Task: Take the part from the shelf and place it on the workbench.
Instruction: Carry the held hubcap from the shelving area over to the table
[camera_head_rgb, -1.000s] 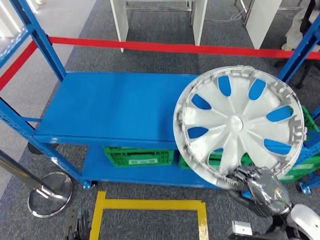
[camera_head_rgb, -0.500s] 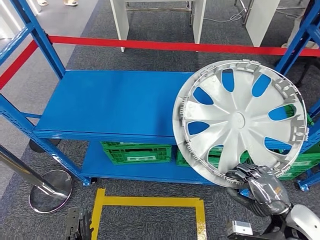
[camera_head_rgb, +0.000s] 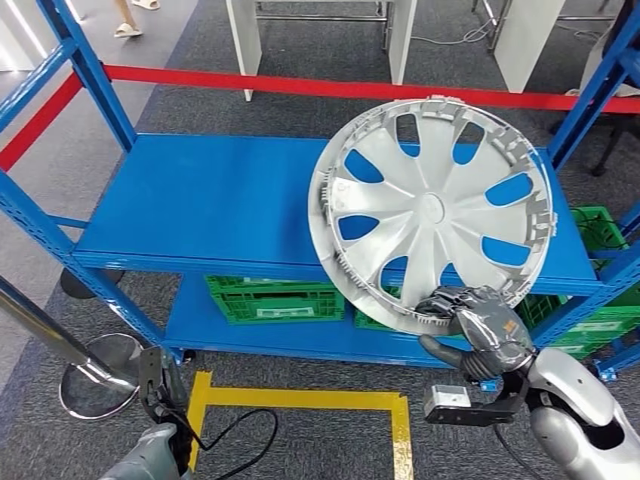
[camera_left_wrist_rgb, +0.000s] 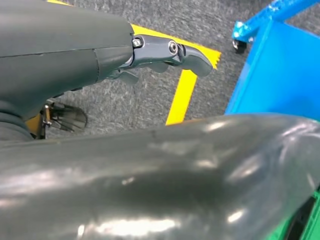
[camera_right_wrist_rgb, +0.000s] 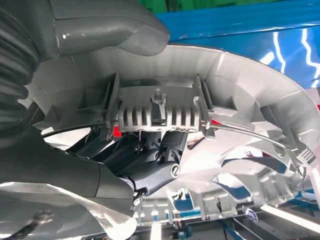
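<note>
Your right hand (camera_head_rgb: 474, 322) grips the silver multi-spoke plastic wheel cover (camera_head_rgb: 432, 212) by its lower rim, disc tilted up on edge, face toward the head cam, rising up and away from the hand over the blue metal shelf deck (camera_head_rgb: 204, 205). In the right wrist view the dark fingers (camera_right_wrist_rgb: 151, 157) curl behind the rim next to a ribbed clip (camera_right_wrist_rgb: 160, 114) while the thick grey thumb (camera_right_wrist_rgb: 109, 30) lies across the rim's other side, so the cover is pinched, not resting on the shelf. The cover is round, so no long axis to speak of; what counts is that its whole weight hangs above and beyond the one grip point, w/ the right arm the only one near it. Your left hand (camera_head_rgb: 155, 385) hangs low by the yellow floor tape (camera_head_rgb: 298, 408), fingers (camera_left_wrist_rgb: 166, 50) stretched out, holding nothing. Green plastic crates (camera_head_rgb: 272, 300) sit on the lower shelf. A white label on one crate is too small to read; no brand legible. A surface for the set-down, the shelf deck, is in frame; likely no turn is needed.
</note>
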